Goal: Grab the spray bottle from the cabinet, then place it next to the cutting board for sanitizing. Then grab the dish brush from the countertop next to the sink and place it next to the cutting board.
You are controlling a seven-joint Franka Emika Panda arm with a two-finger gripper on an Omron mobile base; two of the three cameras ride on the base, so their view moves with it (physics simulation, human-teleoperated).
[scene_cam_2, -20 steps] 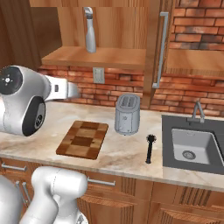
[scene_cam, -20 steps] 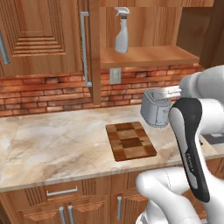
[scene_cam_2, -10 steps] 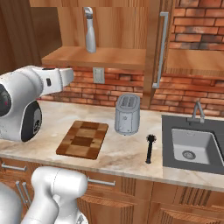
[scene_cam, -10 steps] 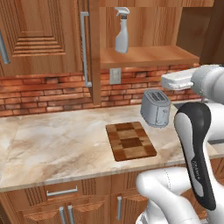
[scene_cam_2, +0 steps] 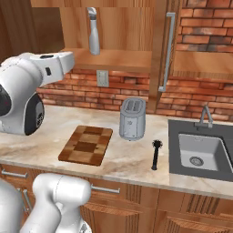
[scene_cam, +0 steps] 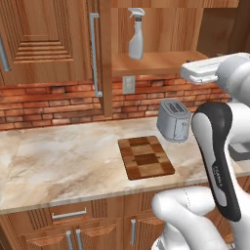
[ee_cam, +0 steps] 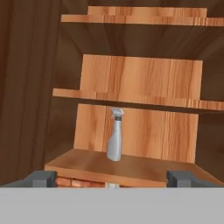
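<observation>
Neither half of the job looks done yet. The bottle [ee_cam: 115,134] stands upright on the open cabinet [ee_cam: 131,164] shelf, centre of the hand view, high in both base views. The end effector [ee_cam: 112,178] is spread wide and holds nothing, its tips at the bottom corners with the bottle framed between them, well apart from it. The brush [scene_cam_2: 156,154] lies on the surface [scene_cam_2: 113,157] just left of the sink [scene_cam_2: 198,148], right of centre. The board [scene_cam: 145,157] is mid-frame, a toaster [scene_cam: 174,120] near its far right corner. Bare surface lies left of the board (roomy enough, I'd judge); the shelf lip and door edge bound the reach
</observation>
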